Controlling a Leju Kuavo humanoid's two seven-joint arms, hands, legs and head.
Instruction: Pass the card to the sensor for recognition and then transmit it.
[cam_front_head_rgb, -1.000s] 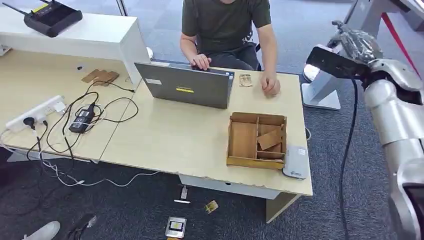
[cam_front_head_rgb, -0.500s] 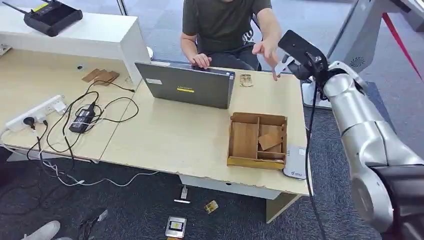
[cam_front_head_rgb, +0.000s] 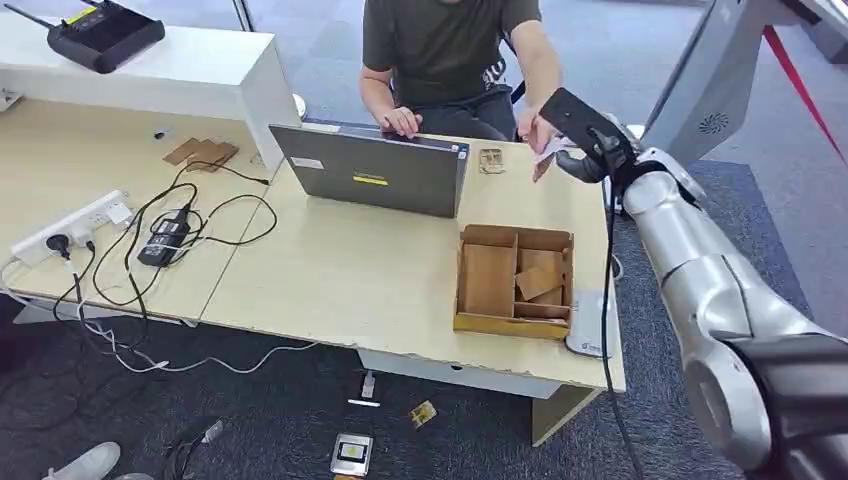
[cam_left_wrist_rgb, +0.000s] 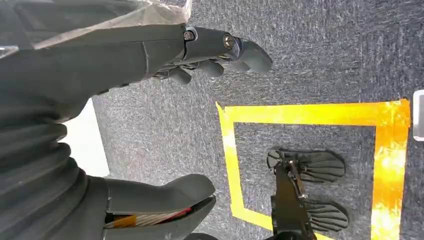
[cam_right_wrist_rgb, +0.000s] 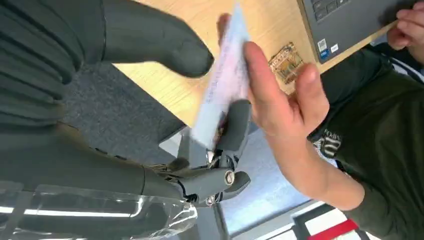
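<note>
Pale and blurred, the card (cam_right_wrist_rgb: 222, 80) sits at your right hand (cam_right_wrist_rgb: 200, 125), over the desk's far right edge: the thick thumb is on one face and a dark finger (cam_right_wrist_rgb: 235, 125) on the other, though you cannot tell for sure that they pinch it. A person's hand (cam_right_wrist_rgb: 280, 95) lies against the card's other side, fingers straight along it. In the head view your right hand (cam_front_head_rgb: 585, 150) reaches above the far right corner of the desk (cam_front_head_rgb: 350, 270), beside the laptop (cam_front_head_rgb: 375, 170). A wooden divided tray (cam_front_head_rgb: 515, 280) stands near the desk's right edge, and the grey card reader (cam_front_head_rgb: 590, 325) lies just beside it at the near right corner. Your left hand (cam_left_wrist_rgb: 165, 115) hangs over carpet, fingers spread and holding nothing.
</note>
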